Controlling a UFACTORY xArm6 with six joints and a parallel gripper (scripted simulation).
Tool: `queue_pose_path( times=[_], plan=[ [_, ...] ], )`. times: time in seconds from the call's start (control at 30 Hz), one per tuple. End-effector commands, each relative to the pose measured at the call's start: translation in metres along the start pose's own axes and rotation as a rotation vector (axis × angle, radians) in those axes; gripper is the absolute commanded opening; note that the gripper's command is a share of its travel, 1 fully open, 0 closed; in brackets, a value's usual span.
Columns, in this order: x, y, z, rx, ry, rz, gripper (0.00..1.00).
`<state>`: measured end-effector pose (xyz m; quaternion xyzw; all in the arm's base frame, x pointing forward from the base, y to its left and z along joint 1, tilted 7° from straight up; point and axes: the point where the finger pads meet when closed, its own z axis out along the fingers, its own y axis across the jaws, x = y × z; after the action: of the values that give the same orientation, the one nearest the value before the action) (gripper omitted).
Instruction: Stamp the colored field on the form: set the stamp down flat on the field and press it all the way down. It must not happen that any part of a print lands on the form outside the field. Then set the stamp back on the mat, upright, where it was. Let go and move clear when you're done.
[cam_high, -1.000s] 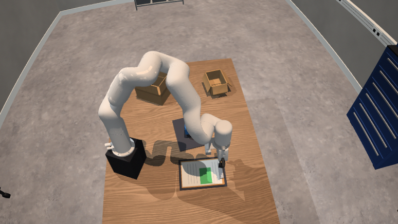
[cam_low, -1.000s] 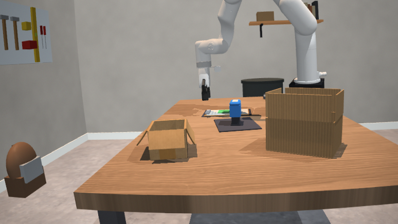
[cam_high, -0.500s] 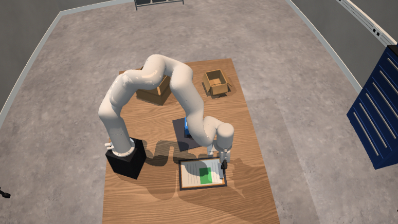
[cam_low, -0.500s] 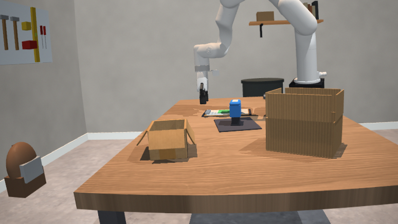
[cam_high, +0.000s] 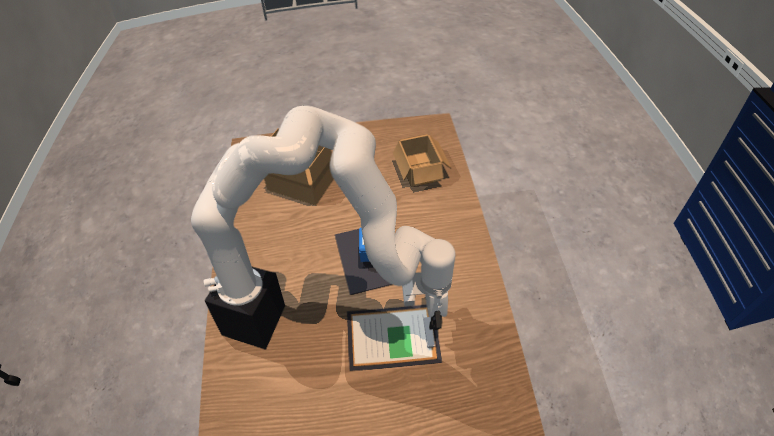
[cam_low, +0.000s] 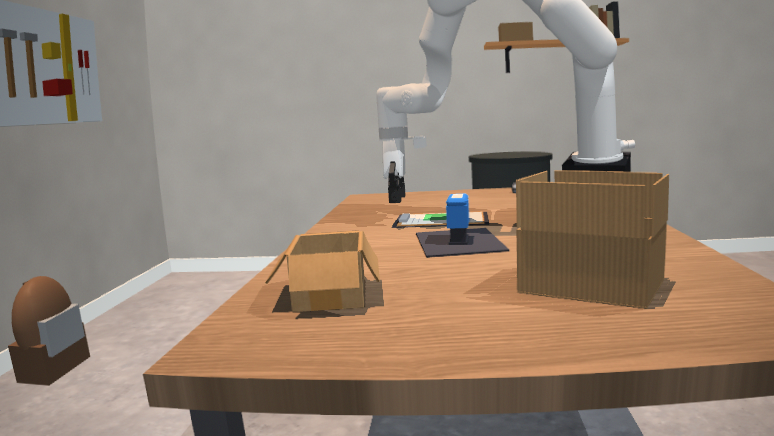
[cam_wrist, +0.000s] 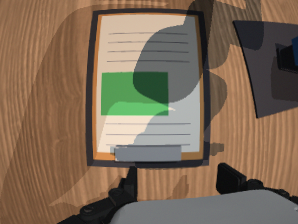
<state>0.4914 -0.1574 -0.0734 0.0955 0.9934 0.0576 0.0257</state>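
— Where did you stand, and how much room was there?

— I hung over the far end of the wooden table (cam_high: 259, 379), by the short end of the clipboard (cam_high: 393, 364) that carries the clip. The form (cam_wrist: 149, 83) lay flat on that board, its green field (cam_high: 401, 341) near the middle, half under my own shadow. Between the clipboard and the table's right edge, bare wood. The dark mat (cam_low: 463, 244) lay just beside the clipboard, apart from it. Two cardboard boxes stood well off at the other end — the small box (cam_low: 326, 270) and the large box (cam_low: 590, 235).

— And the gripper?

— My gripper (cam_wrist: 178, 178) was spread as wide as it goes, nothing between the fingers, touching nothing. From the wrist view both fingertips pointed down toward the wood just short of the clip end. In the exterior view it hung low, a little above the table.

— The stamp?

— The blue stamp (cam_low: 457, 212) stood upright on the mat, untouched and well apart from me.

— Anything you couldn't make out?

— From above, my forearm covered most of the stamp and part of the mat — only a blue sliver showed. At the wrist, the mat and stamp were cut off by the right edge. The form's printed lines were too fine to read.
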Motion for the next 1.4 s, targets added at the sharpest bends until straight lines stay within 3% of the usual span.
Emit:
queue_pose_path(
  times=[0.0,0.73,0.93,1.2,1.27,1.3,1.37],
  plan=[
    [-0.002,0.000,-0.002,0.001,-0.004,0.000,1.00],
    [-0.003,0.000,-0.008,-0.001,-0.005,0.074,1.00],
    [-0.006,0.001,-0.034,-0.006,-0.005,0.358,1.00],
    [-0.008,0.001,-0.090,-0.027,-0.013,0.716,1.00],
    [-0.008,0.001,-0.090,-0.027,-0.013,0.716,1.00],
    [-0.008,0.001,-0.097,-0.031,-0.014,0.843,1.00],
    [-0.007,0.000,-0.110,-0.038,-0.018,0.916,1.00]
  ],
)
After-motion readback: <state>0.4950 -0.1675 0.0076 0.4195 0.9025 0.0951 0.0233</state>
